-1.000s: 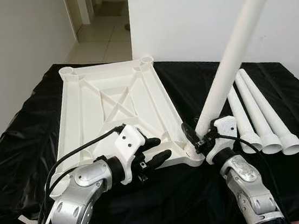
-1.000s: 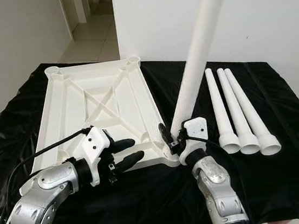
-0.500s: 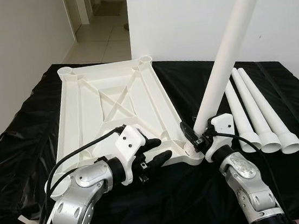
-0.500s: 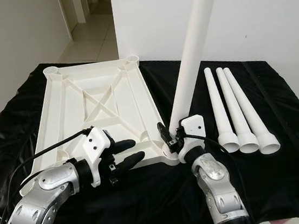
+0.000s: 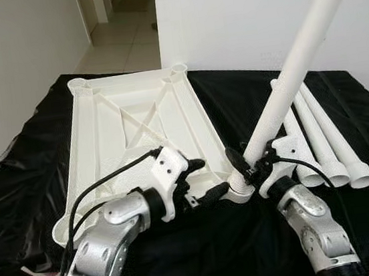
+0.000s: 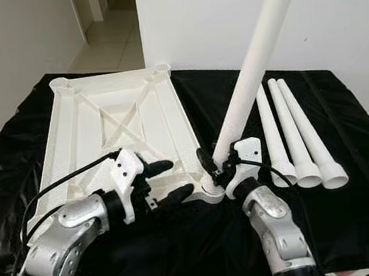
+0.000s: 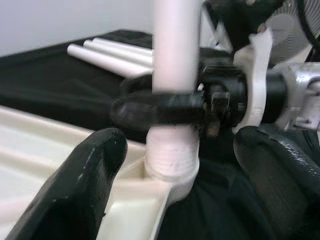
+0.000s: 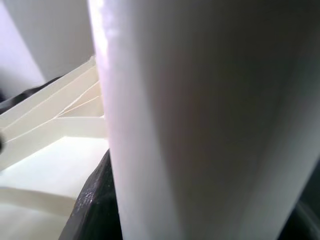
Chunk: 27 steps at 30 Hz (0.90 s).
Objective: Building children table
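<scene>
A: Where do the jaws stand?

B: The right gripper (image 5: 250, 167) is clamped round the base of the long white plastic table leg (image 5: 297, 70), just above the point where the leg's threaded end meets the near corner socket (image 7: 170, 167) of the upturned white ribbed plastic tabletop (image 5: 136, 127). The left gripper (image 5: 201, 181) has its two black fingers (image 7: 85, 187) spread apart, both just short of that same socket, gripping nothing.

A: And farther out?

B: Three more white tapered legs (image 5: 326, 141) lie side by side beyond the right jaws, on the black cloth (image 5: 28, 177) under everything.

A: What could go wrong?

B: The leg leans away from the socket instead of standing square. If it is turned at that angle, I'd expect the thread to cross or the end to pop out. From the wrist view I can't quite tell how deep it sits.

A: Any change from a second ago?

B: Yes. The left gripper has moved in from the slab's near edge a little closer to the socket, and the leg tilts more than it did half a second back.
</scene>
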Tool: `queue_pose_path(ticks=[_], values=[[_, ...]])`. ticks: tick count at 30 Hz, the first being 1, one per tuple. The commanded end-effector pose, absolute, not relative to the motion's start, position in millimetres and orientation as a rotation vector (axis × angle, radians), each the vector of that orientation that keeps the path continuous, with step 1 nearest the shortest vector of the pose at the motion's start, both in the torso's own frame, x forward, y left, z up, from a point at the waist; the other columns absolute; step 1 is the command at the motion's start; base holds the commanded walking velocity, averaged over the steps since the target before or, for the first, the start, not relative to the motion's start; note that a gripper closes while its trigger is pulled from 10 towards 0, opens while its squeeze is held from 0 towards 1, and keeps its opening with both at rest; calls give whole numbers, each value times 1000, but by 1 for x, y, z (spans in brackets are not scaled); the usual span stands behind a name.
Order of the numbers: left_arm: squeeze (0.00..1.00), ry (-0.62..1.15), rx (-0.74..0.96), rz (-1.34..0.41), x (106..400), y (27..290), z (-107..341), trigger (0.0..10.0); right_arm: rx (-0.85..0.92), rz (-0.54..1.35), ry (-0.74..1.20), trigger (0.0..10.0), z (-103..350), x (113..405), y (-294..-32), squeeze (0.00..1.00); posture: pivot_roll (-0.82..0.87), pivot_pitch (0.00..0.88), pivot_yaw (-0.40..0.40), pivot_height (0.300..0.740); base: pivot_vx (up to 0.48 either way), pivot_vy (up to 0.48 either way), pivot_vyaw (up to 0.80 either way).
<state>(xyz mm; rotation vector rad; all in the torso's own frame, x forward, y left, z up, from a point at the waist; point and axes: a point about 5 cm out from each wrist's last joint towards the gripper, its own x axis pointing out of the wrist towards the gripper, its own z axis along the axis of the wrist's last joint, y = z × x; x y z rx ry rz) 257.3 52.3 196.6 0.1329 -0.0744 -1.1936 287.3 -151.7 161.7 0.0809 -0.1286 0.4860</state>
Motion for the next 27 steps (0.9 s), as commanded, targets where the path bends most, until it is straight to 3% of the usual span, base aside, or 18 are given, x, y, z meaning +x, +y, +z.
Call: queue_pose_path(ticks=[1, 6, 17, 21, 27], values=[[0, -70, 138, -1116, 261, 52, 195, 10000, 99, 506, -89, 10000, 156, 286, -150, 0, 13, 70, -14, 740, 0, 0, 0], [0, -147, 90, -1127, 269, 39, 213, 10000, 46, 595, -149, 10000, 178, 286, -154, 0, 9, 59, -20, 740, 0, 0, 0], [0, -175, 59, -1120, 277, 33, 225, 10000, -11, 645, -141, 10000, 182, 287, -158, 0, 11, 58, -21, 740, 0, 0, 0], [0, -236, -30, -1223, 282, 31, 257, 10000, -185, 882, -72, 10000, 178, 281, -153, 0, 10, 20, -7, 740, 0, 0, 0], [0, -269, -48, -1297, 281, 31, 273, 10000, -252, 981, -51, 10000, 179, 280, -149, 0, 10, 14, -3, 740, 0, 0, 0]])
